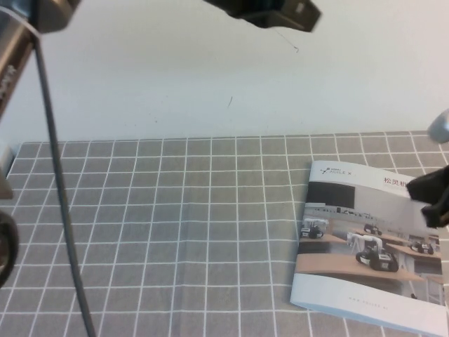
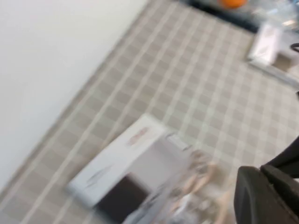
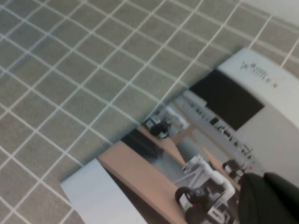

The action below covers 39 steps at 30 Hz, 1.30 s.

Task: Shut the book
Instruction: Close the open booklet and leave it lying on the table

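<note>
On the right side of the table, on a grey checked cloth (image 1: pixel 175 232), lies the booklet (image 1: pixel 365 246). It lies flat with its front cover up: a white strip at the top, then pictures of little robots. No page stands up, so it looks closed already.

The right hand (image 1: pixel 431 200) hangs over the booklet's right part, close above the cover. I cannot tell if it touches, or if it is spread or pressed together. The left hand (image 2: pixel 264 196) shows as a dark bit in its own wrist view and at the top edge of the high view, held up over the table and looking down at the booklet. I cannot tell its state either.

The booklet looks thin, light and bendy, with a smooth cover that could slip. I think a flat push on the cover would work better than a pinch. If it must be lifted, the loose edge away from the fold is the place to take it.
</note>
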{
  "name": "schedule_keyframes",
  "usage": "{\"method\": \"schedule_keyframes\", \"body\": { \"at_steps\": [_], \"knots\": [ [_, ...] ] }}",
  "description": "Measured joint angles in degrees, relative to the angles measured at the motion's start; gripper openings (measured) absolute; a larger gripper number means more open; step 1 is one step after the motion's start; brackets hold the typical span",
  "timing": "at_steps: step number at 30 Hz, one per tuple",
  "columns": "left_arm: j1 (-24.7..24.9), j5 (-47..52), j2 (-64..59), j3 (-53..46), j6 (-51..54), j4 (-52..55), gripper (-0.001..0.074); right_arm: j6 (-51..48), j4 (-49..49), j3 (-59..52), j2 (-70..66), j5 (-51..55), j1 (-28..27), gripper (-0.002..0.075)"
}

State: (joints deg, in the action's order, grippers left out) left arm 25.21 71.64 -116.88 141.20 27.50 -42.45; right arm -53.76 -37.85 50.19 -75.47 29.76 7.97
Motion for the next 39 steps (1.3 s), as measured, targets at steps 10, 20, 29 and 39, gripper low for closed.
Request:
{"method": "schedule_keyframes", "body": {
  "at_steps": [10, 20, 29, 39],
  "knots": [
    [0.00, 0.89, 11.65, -1.43, -8.66, 28.73, -0.0004, -4.00, -0.55, 0.06, -22.84, -2.73, 0.00, -0.0003],
    [0.00, 0.89, 22.88, -11.62, -8.97, 35.12, -0.0004, -5.95, -2.55, 0.46, -30.25, -7.04, 0.00, -0.0003],
    [0.00, -12.35, 38.11, -37.75, -12.87, 37.72, -0.0004, -6.09, -2.54, 0.69, -23.27, -7.38, 0.00, -0.0003],
    [0.00, -43.27, 59.96, -78.26, -17.58, 45.68, -0.0004, -6.58, -1.56, 0.59, 5.84, -6.22, 0.00, -0.0003]
  ]
}}
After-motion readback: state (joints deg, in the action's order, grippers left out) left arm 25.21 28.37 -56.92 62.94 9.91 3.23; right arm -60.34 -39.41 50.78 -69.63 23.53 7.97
